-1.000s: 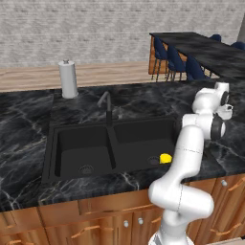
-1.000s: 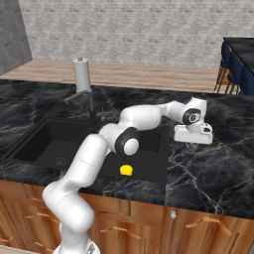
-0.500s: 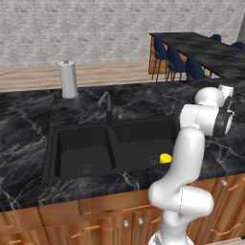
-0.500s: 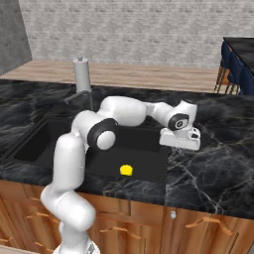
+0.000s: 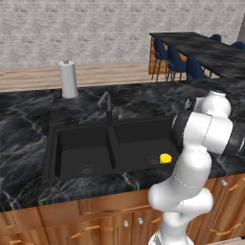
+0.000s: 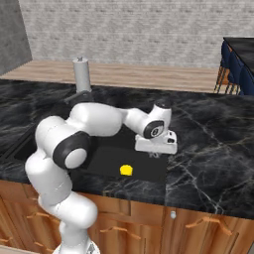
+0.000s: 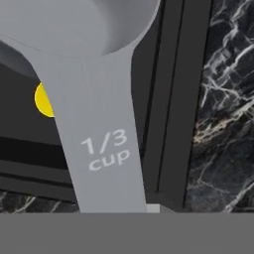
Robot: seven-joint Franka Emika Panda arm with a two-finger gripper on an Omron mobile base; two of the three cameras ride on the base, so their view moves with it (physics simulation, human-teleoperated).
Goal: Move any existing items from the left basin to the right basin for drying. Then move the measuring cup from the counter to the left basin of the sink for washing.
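1. The measuring cup (image 7: 94,94) fills the hand view from close up; its flat grey handle, marked "1/3 cup", runs down to the bottom of the picture and its bowl sits at the top.
2. The gripper (image 6: 157,153) hangs over the right edge of the right basin (image 6: 144,166), just above the rim where the sink meets the counter (image 6: 213,154).
3. The fingertips are hidden behind the cup handle, so I cannot tell whether they are spread or pinching it; the cup seems to ride with the hand, off the counter.
4. A small yellow object (image 5: 165,158) lies on the floor of the right basin, near its front right corner; in the hand view it peeks out from behind the cup handle.
5. The left basin (image 5: 81,150), with its round drain (image 5: 86,169), holds nothing.
6. The faucet (image 5: 107,106) stands at the divider behind the basins.
7. A paper-towel roll (image 5: 68,79) stands upright on the counter, well behind the sink to the left.
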